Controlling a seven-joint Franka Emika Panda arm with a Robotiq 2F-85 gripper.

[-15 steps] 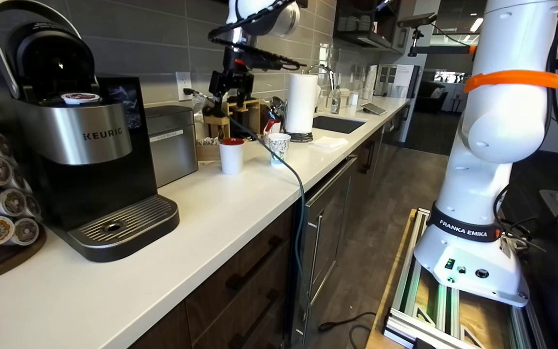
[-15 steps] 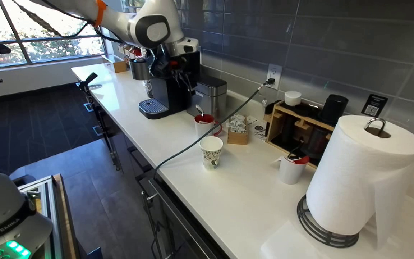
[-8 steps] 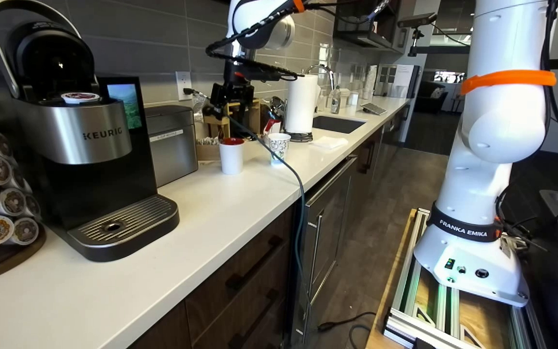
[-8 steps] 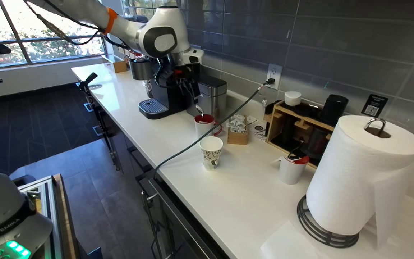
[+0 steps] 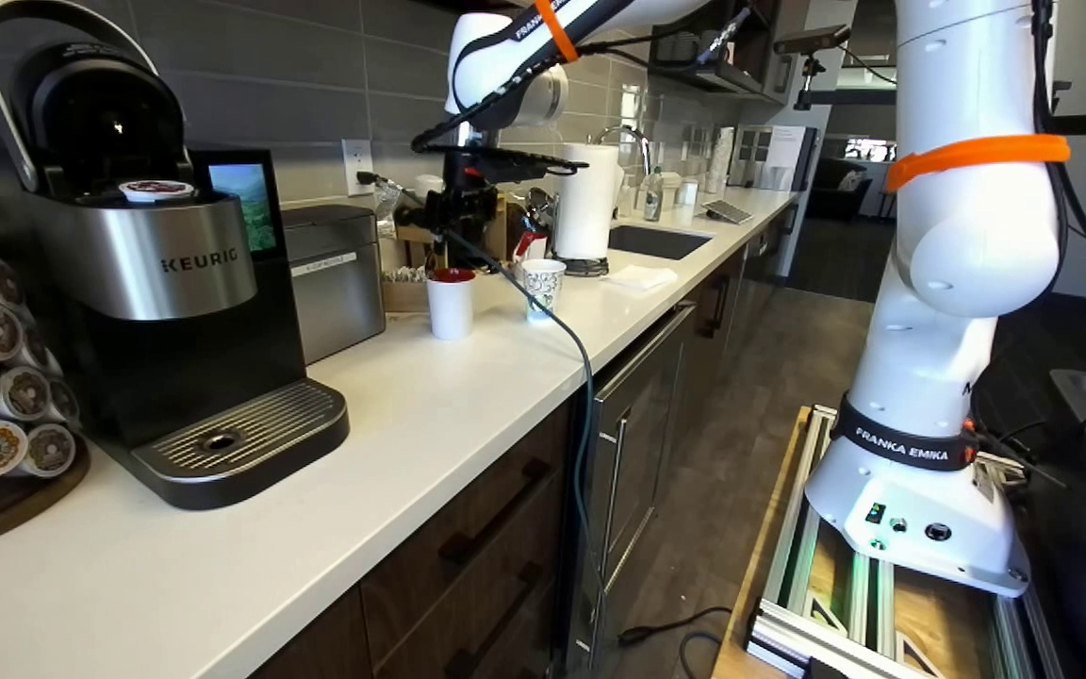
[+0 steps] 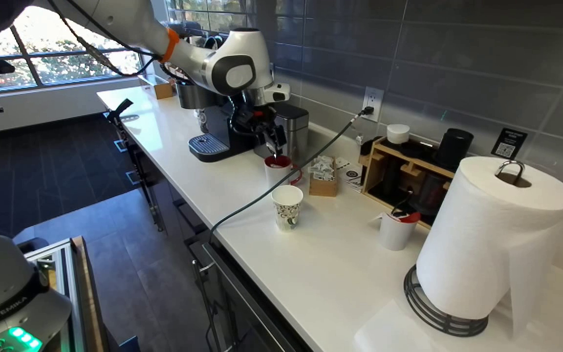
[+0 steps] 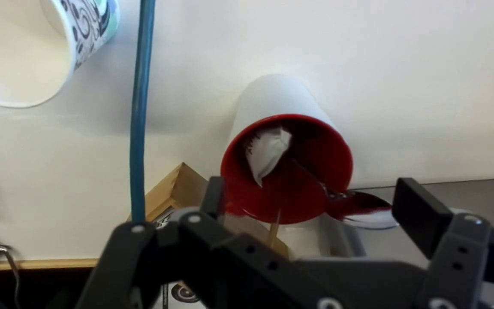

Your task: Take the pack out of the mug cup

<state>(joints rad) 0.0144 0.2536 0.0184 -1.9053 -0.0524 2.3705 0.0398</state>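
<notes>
Arm (image 6: 193, 58) bent down, end effector (image 7: 313, 195) spread over mug cup (image 7: 279, 98)

Your arm (image 6: 192, 59) reaches out, its wrist (image 6: 261, 93) bent downward; your gripper (image 7: 317, 205) hangs pointing down, fingers (image 7: 423, 216) spread apart.

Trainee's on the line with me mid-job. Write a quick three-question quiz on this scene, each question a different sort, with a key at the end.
1. Multiple choice: the pack lies inside the mug cup, whose inner wall is a) blue, b) red, c) yellow.
2. True or false: the gripper stands open.
3. Short answer: which shiny utensil sticks out of the mug cup?

Key: 1. b. 2. True, its jaws are wide apart in the wrist view. 3. A spoon.
</notes>
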